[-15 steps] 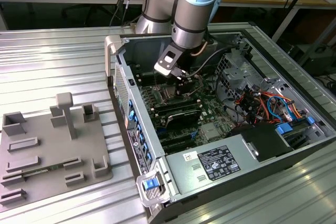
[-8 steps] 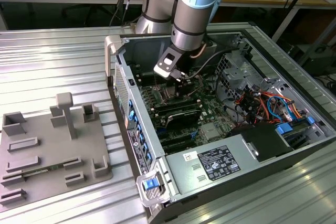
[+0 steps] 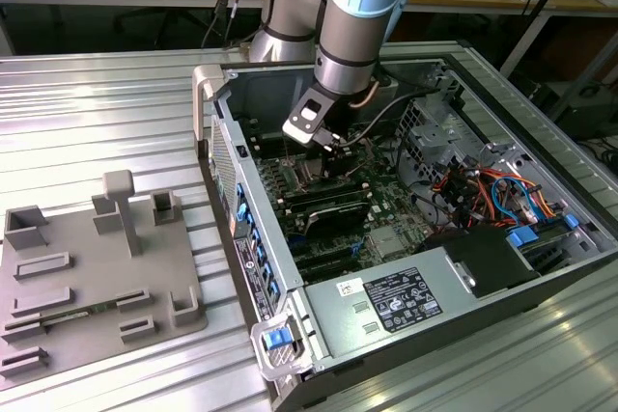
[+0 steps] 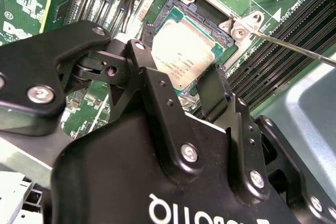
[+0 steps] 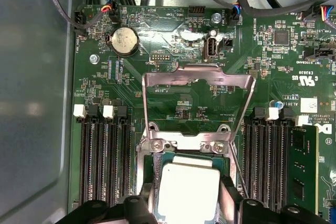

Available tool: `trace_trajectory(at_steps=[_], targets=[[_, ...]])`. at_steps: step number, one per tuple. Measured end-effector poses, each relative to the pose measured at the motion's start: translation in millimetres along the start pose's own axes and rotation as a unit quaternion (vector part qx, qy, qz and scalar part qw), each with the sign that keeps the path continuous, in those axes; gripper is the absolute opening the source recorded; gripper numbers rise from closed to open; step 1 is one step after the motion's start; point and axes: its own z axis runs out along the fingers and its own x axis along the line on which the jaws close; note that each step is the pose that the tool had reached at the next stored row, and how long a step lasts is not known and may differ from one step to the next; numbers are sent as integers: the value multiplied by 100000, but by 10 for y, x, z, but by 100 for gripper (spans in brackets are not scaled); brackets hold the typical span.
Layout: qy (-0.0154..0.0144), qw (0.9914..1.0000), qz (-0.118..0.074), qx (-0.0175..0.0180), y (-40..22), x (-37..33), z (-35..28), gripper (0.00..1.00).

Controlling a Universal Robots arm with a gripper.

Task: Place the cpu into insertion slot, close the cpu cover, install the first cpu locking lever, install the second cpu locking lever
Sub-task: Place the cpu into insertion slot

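First wrist view cuts off the cpu (image 5: 189, 192) at its near edge; the gripper (image 5: 186, 205) fingers (image 5: 140, 205) clamp its sides in the insertion slot (image 5: 149, 171). Past the fingertips the cpu cover (image 5: 163, 78) stands open; memory slots (image 5: 105, 161) crowd both fingers.

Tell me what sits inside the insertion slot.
The cpu lies in the insertion slot, silver face up. The slot's pin grid is hidden under it. The cpu cover is raised open.
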Motion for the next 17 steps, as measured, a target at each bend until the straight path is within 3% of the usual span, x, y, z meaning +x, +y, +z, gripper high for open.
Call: trace_trajectory(at_steps=[1, 17], targets=[[7, 100000, -1, -4, 0, 0, 0, 55], [33, 99999, -357, -24, -29, -7, 1, 55]])
